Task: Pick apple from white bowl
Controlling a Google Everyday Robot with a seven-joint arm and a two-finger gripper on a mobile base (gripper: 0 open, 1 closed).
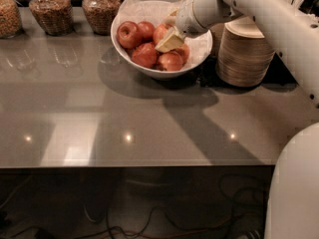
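Observation:
The white bowl (pixel 149 71) stands at the back middle of the grey table, lined with crinkled white paper, and holds several red apples (pixel 130 34). My gripper (pixel 170 41) reaches down into the bowl from the right, on the white arm (pixel 259 9). Its yellowish tip rests among the apples on the bowl's right side, against one apple (pixel 160 33) and just above another (pixel 171 61). Part of those apples is hidden behind the gripper.
A stack of beige paper bowls (pixel 243 54) stands right of the white bowl. Three glass jars of grains (pixel 50 11) line the back left. The grey table's front edge (pixel 134 164) runs across the middle, with cables on the floor below.

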